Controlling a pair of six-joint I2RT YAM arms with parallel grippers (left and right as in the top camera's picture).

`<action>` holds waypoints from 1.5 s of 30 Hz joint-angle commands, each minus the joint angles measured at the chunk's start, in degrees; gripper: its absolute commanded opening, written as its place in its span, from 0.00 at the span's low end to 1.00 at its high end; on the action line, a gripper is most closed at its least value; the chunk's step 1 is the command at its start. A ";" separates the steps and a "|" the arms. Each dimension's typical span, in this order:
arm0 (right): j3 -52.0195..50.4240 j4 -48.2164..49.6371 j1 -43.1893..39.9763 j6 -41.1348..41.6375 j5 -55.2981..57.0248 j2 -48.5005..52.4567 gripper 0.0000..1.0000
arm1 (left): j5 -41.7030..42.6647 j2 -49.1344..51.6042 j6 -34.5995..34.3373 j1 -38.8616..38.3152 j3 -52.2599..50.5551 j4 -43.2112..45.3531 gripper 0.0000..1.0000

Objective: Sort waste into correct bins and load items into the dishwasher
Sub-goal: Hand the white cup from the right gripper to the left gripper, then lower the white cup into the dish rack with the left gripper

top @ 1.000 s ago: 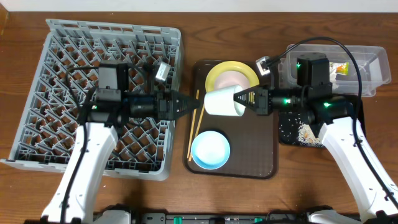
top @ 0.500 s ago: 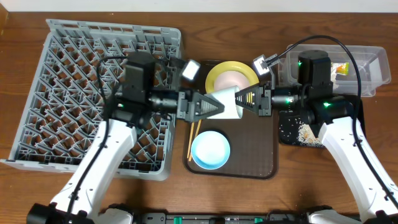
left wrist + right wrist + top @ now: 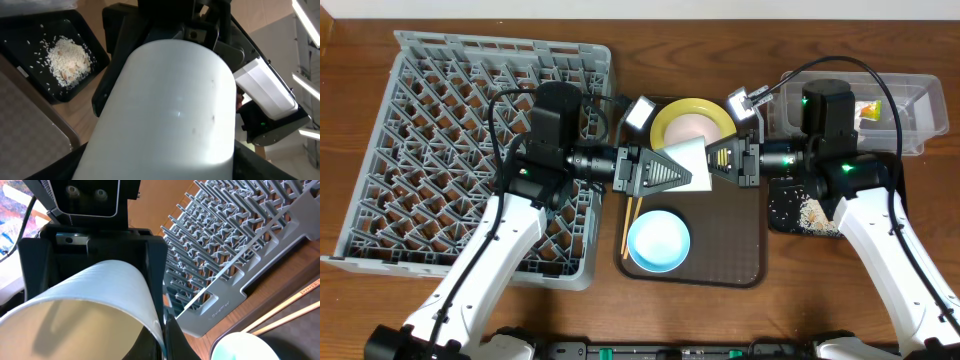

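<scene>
The white cup [image 3: 692, 160] lies on its side over the brown serving tray [image 3: 730, 255], held between the two arms. Its open mouth faces the right arm and its closed end faces the left. The right gripper [image 3: 716, 159] is pinched together on the cup's rim; in the right wrist view the thin wall runs down between its fingers. The left gripper [image 3: 670, 172] reaches in from the other side with its jaws spread along both flanks of the cup. The cup's white body fills the left wrist view, and I cannot tell whether those fingers are pressing on it or only standing just beside it. From above, the cup sits between the round yellow-green plate [image 3: 665, 118] at the tray's far end and the light blue bowl [image 3: 658, 240] at its near end. Both the plate and the bowl rest on the tray. The wooden chopsticks [image 3: 631, 215] lie along the tray's left edge, partly under the left gripper. To the left of the tray stands the large grey dish rack [image 3: 430, 110], and the left arm stretches across its lattice. To the right of the tray, under the right arm, is the shallow black tray [image 3: 782, 212] with a scatter of pale rice-like crumbs [image 3: 810, 210] in it. Beyond that is the clear tub [image 3: 915, 105], where a small yellow-green wrapper [image 3: 868, 110] shows through the plastic.
</scene>
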 commanded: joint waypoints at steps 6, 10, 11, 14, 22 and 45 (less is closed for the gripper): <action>0.37 0.35 -0.04 0.22 1.11 0.11 0.01 | -0.20 -0.11 -0.83 -0.61 0.94 0.04 0.60; 0.37 0.33 -0.04 0.22 1.09 0.11 0.01 | -0.22 -0.11 1.05 -0.61 0.94 0.02 0.52; 0.37 0.28 -0.04 0.22 1.09 0.11 0.02 | -0.22 -0.11 2.47 -0.61 0.94 0.02 0.45; 0.37 -0.11 -0.04 0.20 1.09 0.09 0.08 | -1.42 -0.11 4.37 -0.61 0.94 -0.09 0.33; 0.37 -1.25 -1.66 0.11 1.36 0.09 0.25 | -9.97 -0.11 8.07 -0.09 0.90 -0.90 0.15; 0.79 -22.60 -8.70 -11.41 29.75 0.04 0.27 | -66.14 -13.77 24.85 27.98 4.66 -49.13 0.06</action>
